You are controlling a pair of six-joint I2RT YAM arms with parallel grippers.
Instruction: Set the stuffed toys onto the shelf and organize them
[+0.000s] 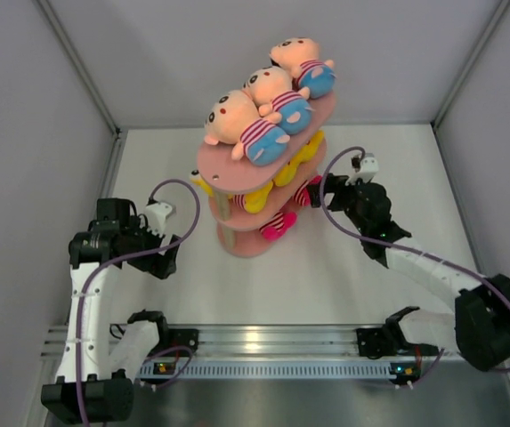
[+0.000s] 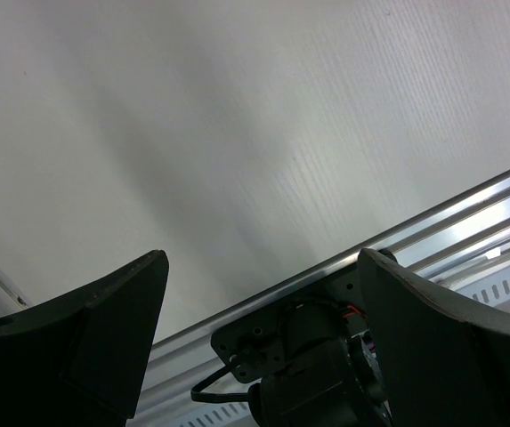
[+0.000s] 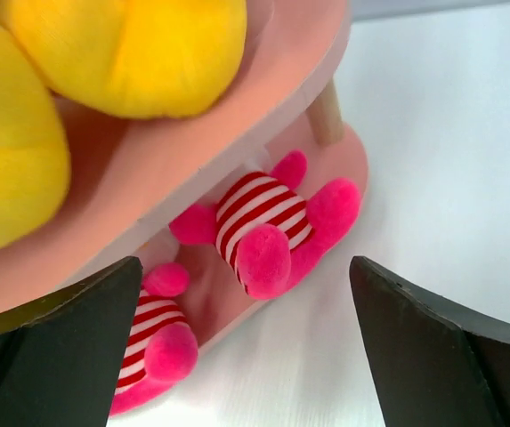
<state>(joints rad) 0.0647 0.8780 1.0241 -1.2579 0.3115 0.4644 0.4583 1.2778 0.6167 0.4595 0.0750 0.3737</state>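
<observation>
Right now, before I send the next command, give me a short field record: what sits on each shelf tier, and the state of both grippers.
shelf: upright, three tiers
top tier: three peach-headed dolls lying in a row
middle tier: yellow toys
bottom tier: pink striped toys, two visible from the right wrist
right gripper: open, aimed at the bottom tier, holding nothing
left gripper: open, empty, away from the shelf

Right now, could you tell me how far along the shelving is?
Looks nearly finished. Done: salmon-pink three-tier shelf holds peach-headed plush dolls on top, yellow plush toys mid-tier, pink striped plush toys below. In hand: nothing; left claw and right claw are open. Left: no loose toys visible.
</observation>
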